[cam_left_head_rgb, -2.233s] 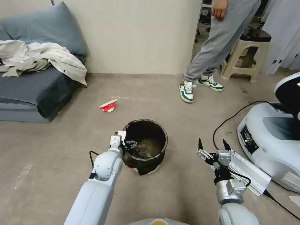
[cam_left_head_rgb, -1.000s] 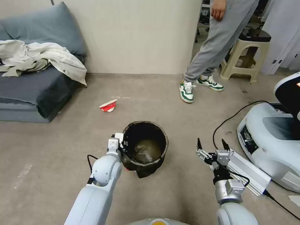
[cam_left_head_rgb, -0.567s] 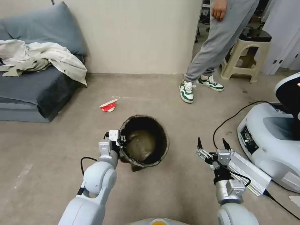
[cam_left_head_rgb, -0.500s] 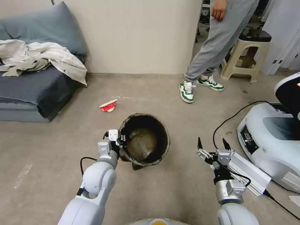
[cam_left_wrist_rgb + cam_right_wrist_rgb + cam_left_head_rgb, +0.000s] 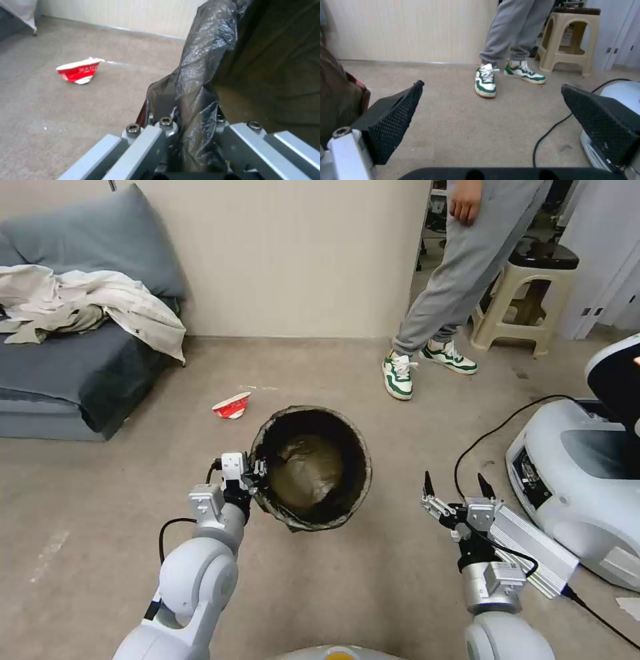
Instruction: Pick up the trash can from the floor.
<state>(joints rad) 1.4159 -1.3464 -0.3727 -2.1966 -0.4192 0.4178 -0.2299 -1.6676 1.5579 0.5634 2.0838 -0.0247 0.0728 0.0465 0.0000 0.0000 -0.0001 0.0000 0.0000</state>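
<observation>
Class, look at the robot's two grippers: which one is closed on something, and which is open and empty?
The left gripper is closed on the bag-lined rim of the trash can. The right gripper, out to the can's right, has its fingers spread with nothing between them.

A lived-in test room, half lounge, half lab: grey sofa (image 5: 73,360) with crumpled clothes (image 5: 87,307) at ten o'clock, plastic stool (image 5: 527,307) at one o'clock, bare concrete floor (image 5: 373,593), and a big white machine (image 5: 580,480) cabled at three o'clock.
</observation>
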